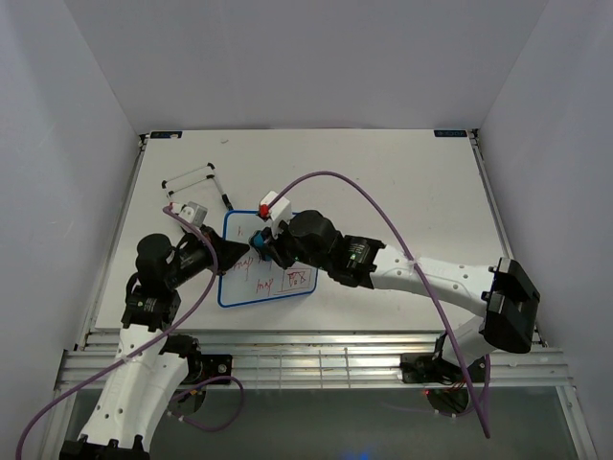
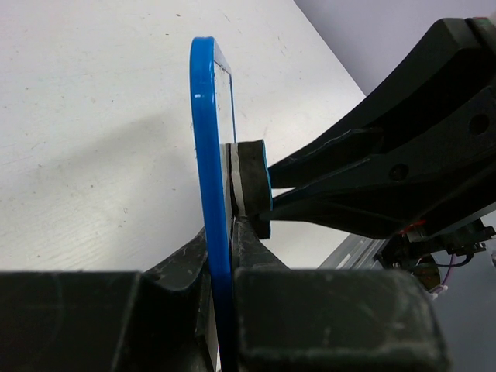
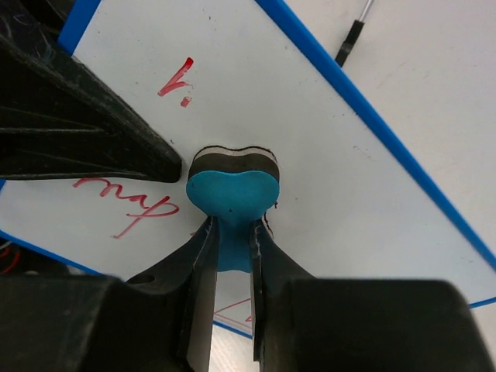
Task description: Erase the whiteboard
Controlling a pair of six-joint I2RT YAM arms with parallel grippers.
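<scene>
- While the top view shows the whiteboard [image 1: 238, 287] as a blue-framed rectangle left of centre, held above the table [image 1: 383, 182], the left wrist view shows only its edge [image 2: 203, 139], a thin blue strip with a shadow on the table behind it.
- Only the right wrist view reads the face [image 3: 325, 155] properly: red marks [image 3: 132, 205] sit left of centre, with two small strokes higher up. From the top they are just small red scribbles [image 1: 263, 284] on the near half.
- The left gripper [image 1: 235, 257] is clamped on the board's left frame. The left wrist view [image 2: 223, 244] confirms this, with the fingers narrow and one on each side of the frame.
- The right wrist view shows only one left finger [image 3: 116, 151], lying over the face from the left.
- The eraser [image 3: 232, 186], blue with a dark pad, is pinched between the right gripper [image 3: 232, 232] fingers.
- Contact is clear in the left wrist view only, where the eraser [image 2: 252, 182] pad sits flat against the face just above the left fingers, with the right gripper [image 2: 275, 192] behind it.
- From the top, the eraser [image 1: 259, 238] is mostly hidden under the right gripper [image 1: 261, 241], near the far edge, a little left of centre.
- Seen only from the top, a white block with a red cap [image 1: 275, 203], part of the right arm, overlaps the far edge, and a wire stand [image 1: 189, 179] lies far-left.
- The right wrist view catches only a black-tipped rod [image 3: 353, 32] past the frame.
</scene>
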